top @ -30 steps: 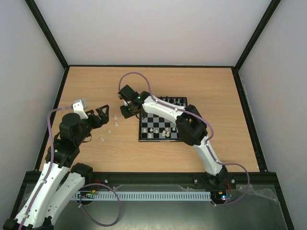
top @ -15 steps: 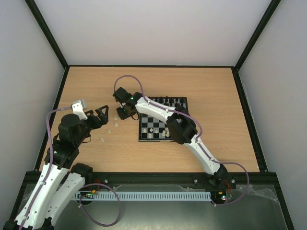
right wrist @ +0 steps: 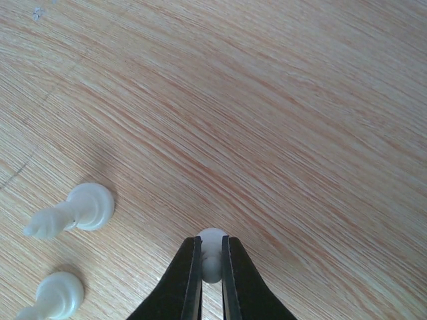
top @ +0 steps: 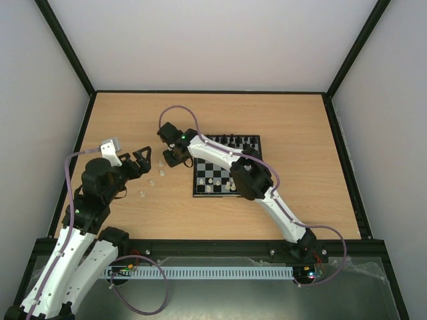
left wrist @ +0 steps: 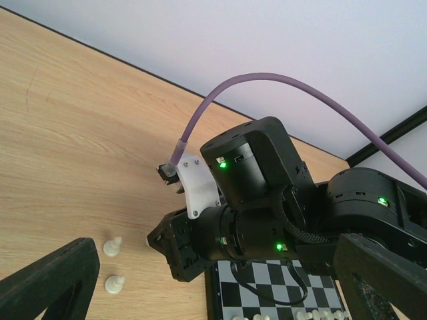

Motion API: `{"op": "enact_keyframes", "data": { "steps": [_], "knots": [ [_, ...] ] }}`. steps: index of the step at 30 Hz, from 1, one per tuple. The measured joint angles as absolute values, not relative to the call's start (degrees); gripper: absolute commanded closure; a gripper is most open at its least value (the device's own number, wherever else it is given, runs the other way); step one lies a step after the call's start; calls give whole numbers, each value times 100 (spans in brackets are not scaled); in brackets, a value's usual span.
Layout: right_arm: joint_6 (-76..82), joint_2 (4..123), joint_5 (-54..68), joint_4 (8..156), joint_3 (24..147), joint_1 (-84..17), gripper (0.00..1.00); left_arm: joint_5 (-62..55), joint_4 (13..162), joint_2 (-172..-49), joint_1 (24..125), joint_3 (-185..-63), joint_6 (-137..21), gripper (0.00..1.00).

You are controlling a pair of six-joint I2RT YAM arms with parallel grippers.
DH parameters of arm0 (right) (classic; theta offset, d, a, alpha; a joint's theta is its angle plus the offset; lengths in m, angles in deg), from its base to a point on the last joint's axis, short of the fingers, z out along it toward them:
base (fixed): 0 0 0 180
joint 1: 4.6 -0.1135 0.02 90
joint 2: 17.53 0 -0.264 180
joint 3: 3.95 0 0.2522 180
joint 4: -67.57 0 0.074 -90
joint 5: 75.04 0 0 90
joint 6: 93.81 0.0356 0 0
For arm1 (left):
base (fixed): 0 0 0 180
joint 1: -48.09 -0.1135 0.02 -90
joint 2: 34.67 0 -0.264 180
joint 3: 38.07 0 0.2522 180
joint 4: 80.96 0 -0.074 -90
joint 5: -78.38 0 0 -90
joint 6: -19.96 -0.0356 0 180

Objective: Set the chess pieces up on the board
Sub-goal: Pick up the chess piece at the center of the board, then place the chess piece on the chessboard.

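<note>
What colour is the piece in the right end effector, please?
The piece is white; right wrist view.

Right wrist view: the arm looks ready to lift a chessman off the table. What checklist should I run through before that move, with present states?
1. Right pincer shut on a white piece: ok.
2. Piece sits centred between the fingers: ok.
3. Two neighbouring pieces apart from the fingers, off to one side: ok.
4. Left pincer open, holding nothing, apart from the right arm: ok.
5. Destination square on the board free: cannot tell, the arm covers part of it.
6. Which chessman is held: cannot tell.
</note>
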State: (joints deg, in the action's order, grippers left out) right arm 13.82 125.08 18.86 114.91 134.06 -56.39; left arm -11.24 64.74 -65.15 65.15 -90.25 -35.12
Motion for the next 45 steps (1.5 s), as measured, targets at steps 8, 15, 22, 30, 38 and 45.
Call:
{"op": "enact_keyframes", "data": {
  "steps": [8, 15, 22, 30, 38, 45],
  "knots": [
    [1360, 11810, 2015, 11445, 12534, -5639, 99, -1118, 6478, -6581, 6515, -9025, -3510, 0],
    [1404, 9288, 2393, 11308, 10315, -5615, 99, -1043, 6503, -6638, 6513, -9025, -3510, 0],
    [1588, 7690, 2496, 11220, 8440, -5276, 99, -954, 6546, -6666, 6504, -9025, -3494, 1],
    [1710, 7603, 2500, 11231, 7517, -5084, 98, -860, 6614, -6659, 6504, -9023, -3457, 0],
    [1723, 7557, 2407, 11096, 7517, -5084, 97, -862, 6610, -6533, 6504, -9003, -3431, 0],
    [1721, 7603, 2315, 10962, 7496, -5084, 97, -864, 6607, -6485, 6504, -9003, -3398, 1]
  ]
}}
